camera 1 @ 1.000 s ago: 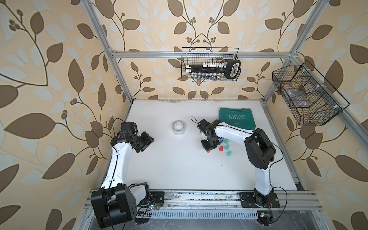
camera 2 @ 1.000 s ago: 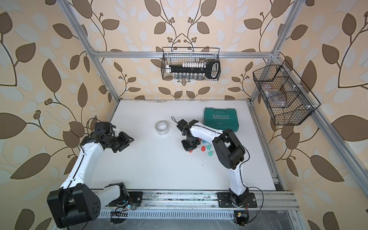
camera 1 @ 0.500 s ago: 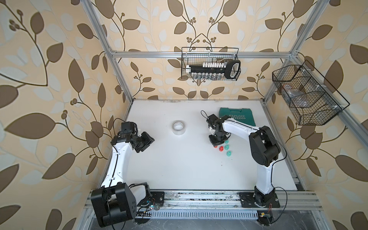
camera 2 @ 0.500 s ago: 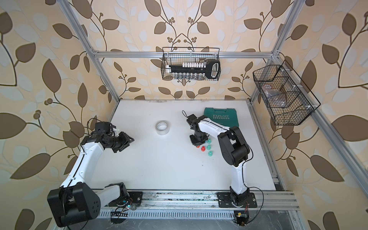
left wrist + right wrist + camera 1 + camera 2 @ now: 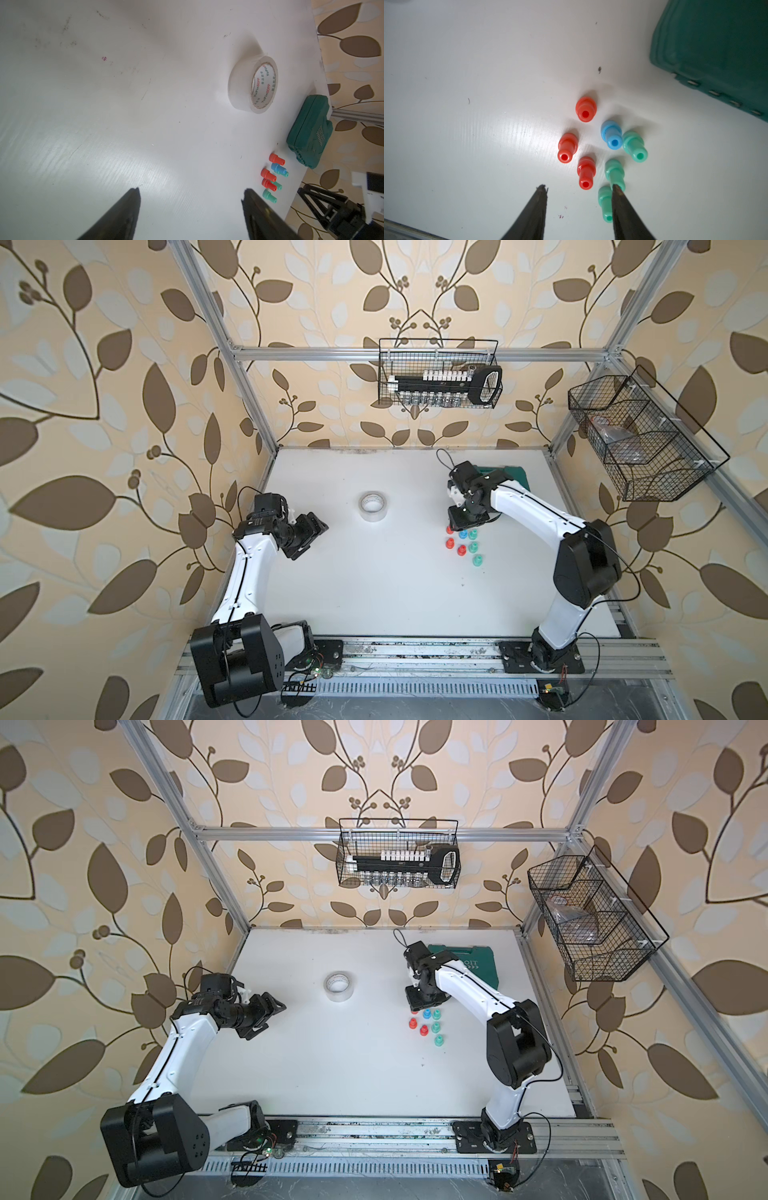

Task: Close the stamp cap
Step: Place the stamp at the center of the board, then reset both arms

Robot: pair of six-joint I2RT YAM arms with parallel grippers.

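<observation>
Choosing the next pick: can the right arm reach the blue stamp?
Probably yes: the right gripper hangs open near the blue stamp, nothing over it; a green stamp close beside it may crowd the grip.

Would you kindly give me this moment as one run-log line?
right gripper: open, empty, above stamps | left gripper: open, empty, far from stamps | stamps: seven, upright on table

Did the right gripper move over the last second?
Yes. In a top view, the right gripper shifted away from the tape roll, toward the green case.
</observation>
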